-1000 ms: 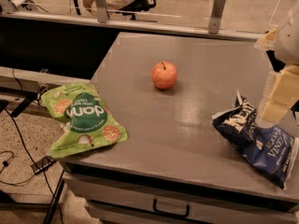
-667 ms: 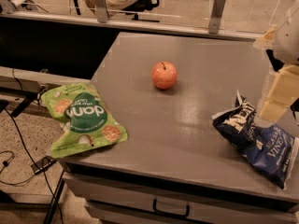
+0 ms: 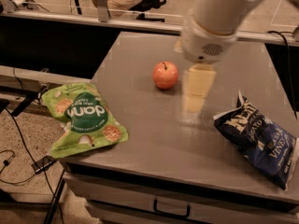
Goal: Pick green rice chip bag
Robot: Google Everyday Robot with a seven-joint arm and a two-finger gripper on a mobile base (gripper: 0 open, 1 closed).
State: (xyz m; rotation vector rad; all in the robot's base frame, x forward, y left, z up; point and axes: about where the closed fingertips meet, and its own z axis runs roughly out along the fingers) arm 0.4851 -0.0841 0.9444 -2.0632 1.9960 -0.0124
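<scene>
On my feed the green rice chip bag (image 3: 85, 120) sits furthest left. It lies flat at the front left corner of the table (image 3: 154, 139), with its left side hanging out past the table's left edge. The dark green centre panel faces up, the white lettering reads upside down from my angle, and I can see tan rice-cake pictures on the light-green border. Nothing is touching it.

Further right, roughly midway between the left and right edges and nearer the back edge than the front, a red-orange apple (image 3: 165, 74) stands with its stem up. It is well apart from the green bag.

Just right of the apple, the arm's white wrist housing (image 3: 208, 36) comes in from the back of the table, and the cream-coloured hand (image 3: 197, 91) hangs below it. The hand is over the middle of the table, between the apple and the dark bag, and well apart from the green bag. It shows as one smeared block, but it is fully open, and I see nothing held in it.

Furthest right, a dark blue chip bag (image 3: 258, 141) lies crumpled near the front right corner, angled toward the right edge.
</scene>
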